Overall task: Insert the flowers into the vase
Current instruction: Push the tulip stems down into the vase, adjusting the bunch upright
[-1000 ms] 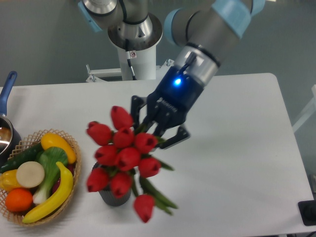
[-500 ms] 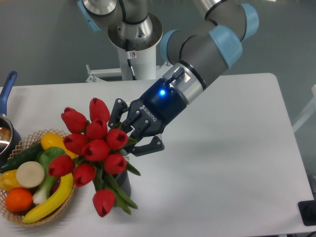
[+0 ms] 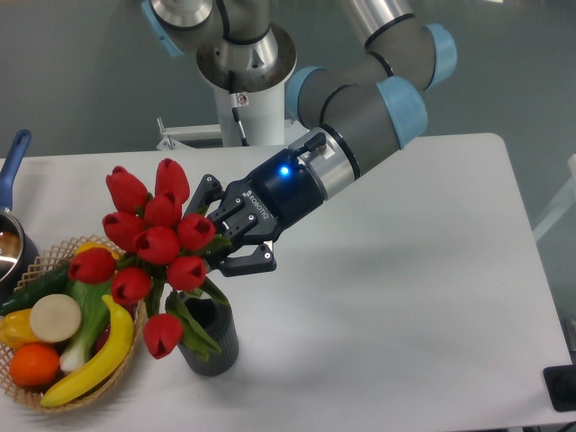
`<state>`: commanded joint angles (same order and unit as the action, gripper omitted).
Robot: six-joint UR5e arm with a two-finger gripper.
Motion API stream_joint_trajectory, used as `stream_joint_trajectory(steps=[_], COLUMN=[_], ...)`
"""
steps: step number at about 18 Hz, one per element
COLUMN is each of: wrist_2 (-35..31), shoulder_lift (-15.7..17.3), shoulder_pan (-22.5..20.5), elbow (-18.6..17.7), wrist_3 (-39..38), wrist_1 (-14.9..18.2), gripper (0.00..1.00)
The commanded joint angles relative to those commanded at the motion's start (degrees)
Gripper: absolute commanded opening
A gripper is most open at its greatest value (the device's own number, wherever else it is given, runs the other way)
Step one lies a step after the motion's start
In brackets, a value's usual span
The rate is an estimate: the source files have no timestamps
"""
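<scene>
1. Gripper [image 3: 219, 236] is seen centre-left of frame, reaching in from upper right w/ a blue light lit on its body; fingers are clamped on the flowers
2. Flowers [image 3: 153, 245] are held left of centre, red buds fanned toward the left & above the basket; the bunch is tilted, one bud hanging low at approx. the vase rim
3. Green stems/leaves are seen hanging in front of the vase, not in its mouth
4. Vase [image 3: 210, 341] stands upright on the table [image 3: 414, 297], lower left of centre, just below the gripper; dark ribbed wall is visible
5. Wicker basket [image 3: 129, 261] is at lower left, just beside the vase; whether they touch cannot be told. It holds a banana [image 3: 94, 355], an orange [image 3: 34, 364], a cucumber [image 3: 38, 286] & other produce
6. Pot [image 3: 11, 243] w/ blue handle [image 3: 13, 162] is cut off at the left edge
7. Arm base [image 3: 245, 63] is at top centre, behind the table
</scene>
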<state>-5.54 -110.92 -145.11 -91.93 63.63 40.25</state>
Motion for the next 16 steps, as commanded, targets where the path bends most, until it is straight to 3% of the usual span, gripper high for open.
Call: stream_joint_trajectory(steps=[16], wrist_2=[0.01], shoulder_lift=[-4.92], shoulder_pan=[-0.18], elbow=[2.19], wrist_3=[0.17], wrist_1=[0.0], gripper=[0.18])
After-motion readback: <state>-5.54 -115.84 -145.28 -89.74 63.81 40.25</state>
